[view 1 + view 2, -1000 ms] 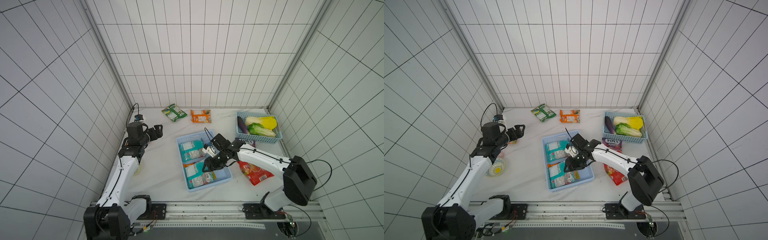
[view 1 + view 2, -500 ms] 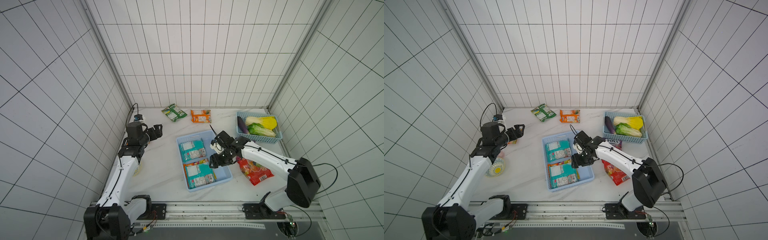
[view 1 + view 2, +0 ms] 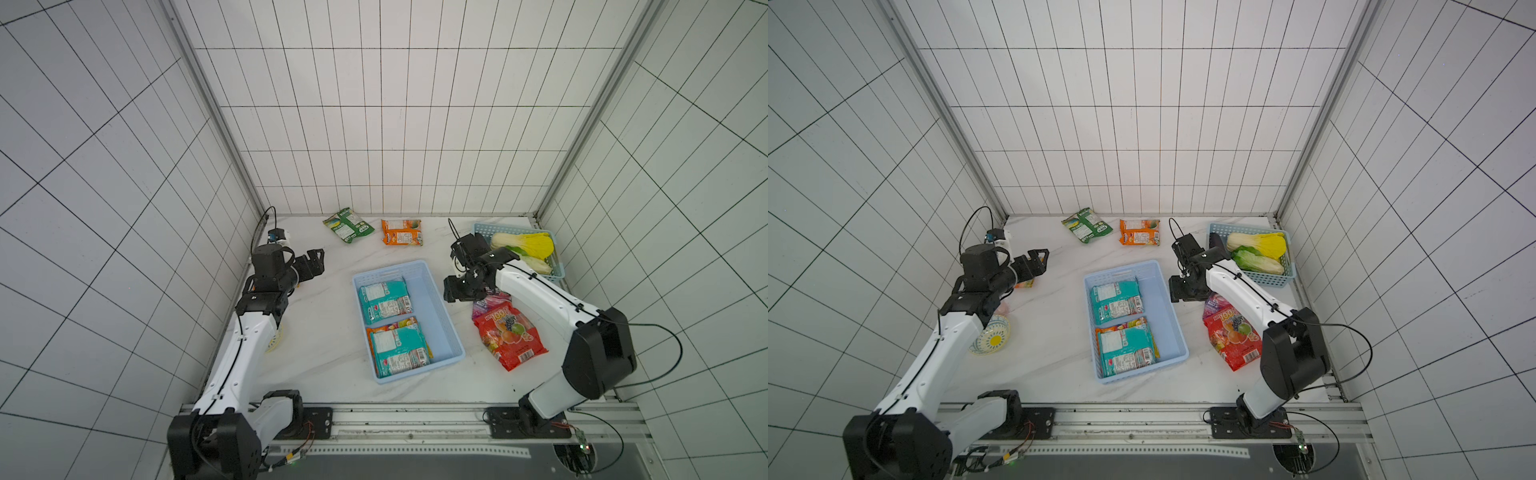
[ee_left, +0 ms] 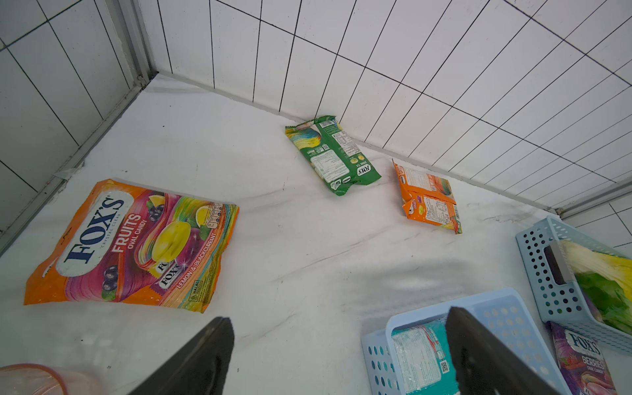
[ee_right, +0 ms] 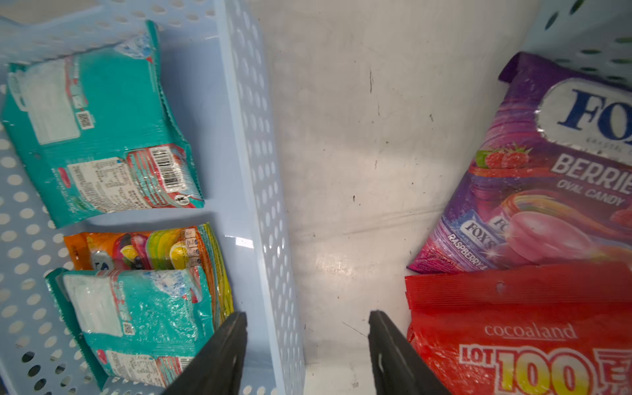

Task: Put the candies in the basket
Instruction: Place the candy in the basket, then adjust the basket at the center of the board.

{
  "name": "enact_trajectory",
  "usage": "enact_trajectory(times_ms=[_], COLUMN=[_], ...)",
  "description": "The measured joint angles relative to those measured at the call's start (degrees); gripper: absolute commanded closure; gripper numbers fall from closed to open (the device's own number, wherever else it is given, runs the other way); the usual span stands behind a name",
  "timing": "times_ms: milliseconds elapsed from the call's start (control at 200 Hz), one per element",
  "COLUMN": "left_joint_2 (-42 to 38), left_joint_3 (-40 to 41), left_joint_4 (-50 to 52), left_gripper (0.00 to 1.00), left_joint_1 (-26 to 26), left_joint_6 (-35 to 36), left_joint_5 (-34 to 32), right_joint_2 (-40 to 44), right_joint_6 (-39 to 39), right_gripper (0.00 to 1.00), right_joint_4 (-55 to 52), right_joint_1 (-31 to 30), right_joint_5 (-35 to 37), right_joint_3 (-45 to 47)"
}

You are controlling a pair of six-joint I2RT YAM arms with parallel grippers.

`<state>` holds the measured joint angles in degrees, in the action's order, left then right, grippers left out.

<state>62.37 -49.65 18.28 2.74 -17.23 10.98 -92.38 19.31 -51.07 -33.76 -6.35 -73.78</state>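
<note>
The pale blue basket (image 3: 434,307) holds a teal candy bag (image 3: 384,299) and another teal bag (image 3: 399,347) lying on an orange one. A green bag (image 3: 348,224) and an orange bag (image 3: 402,232) lie by the back wall. A purple bag (image 3: 490,300) and a red bag (image 3: 509,334) lie right of the basket. Under my left arm lies a large orange FOX'S bag (image 4: 133,242). My right gripper (image 3: 453,293) hangs open and empty above the basket's right wall (image 5: 253,171), beside the purple bag (image 5: 547,178). My left gripper (image 3: 318,259) is open and empty.
A teal lattice basket (image 3: 482,228) with cabbages (image 3: 525,245) stands at the back right, close behind my right wrist. A yellow-patterned bowl (image 3: 990,334) sits by the left wall under my left arm. A pink cup (image 4: 30,379) shows in the left wrist view.
My right gripper has moved from above the near teal bag in the basket, back and to the right, out over the basket's right wall. The left arm has stayed still.
</note>
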Motion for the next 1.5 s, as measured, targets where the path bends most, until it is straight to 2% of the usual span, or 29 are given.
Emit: enact_trajectory(times_ms=[290,390,480,615,725,805,999,1499], left_joint_2=[-0.70,-0.98,-1.05,-1.25,-1.25,-1.25,-1.25,-1.18], left_joint_3=[-0.02,-0.22,-0.50,-0.52,-0.59,-0.59,-0.72,-0.92], left_joint_4=[0.20,0.63,0.76,0.87,0.96,0.87,1.09,1.20], left_gripper=[0.02,0.02,0.01,0.02,0.02,0.02,0.02,0.02], left_joint_1=[-0.02,-0.02,-0.07,-0.07,-0.17,-0.26,-0.83,-1.20], left_joint_6=[1.36,1.81,2.12,2.62,2.78,2.89,2.99,3.13], left_joint_5=[0.20,0.63,0.68,0.87,1.07,1.36,1.49,1.53], right_joint_2=[-5.05,-6.49,-7.28,-7.87,-7.80,-7.69,-7.56,-10.34], right_joint_6=[0.44,0.55,1.03,2.05,3.32,3.93,7.06,7.30], right_gripper=[0.44,0.49,0.59,0.86,0.97,1.00,1.00,1.00], right_joint_4=[1.53,2.23,3.21,4.46,5.33,5.86,7.85,10.38], right_joint_1=[0.00,0.00,0.00,-0.15,-0.48,-0.46,-0.37,0.44], right_joint_5=[-1.66,-1.79,-1.99,-3.45,-3.82,-3.65,-3.37,-3.21], right_joint_3=[-0.83,-1.46,-1.64,-1.92,-2.03,-2.03,-1.84,-4.44])
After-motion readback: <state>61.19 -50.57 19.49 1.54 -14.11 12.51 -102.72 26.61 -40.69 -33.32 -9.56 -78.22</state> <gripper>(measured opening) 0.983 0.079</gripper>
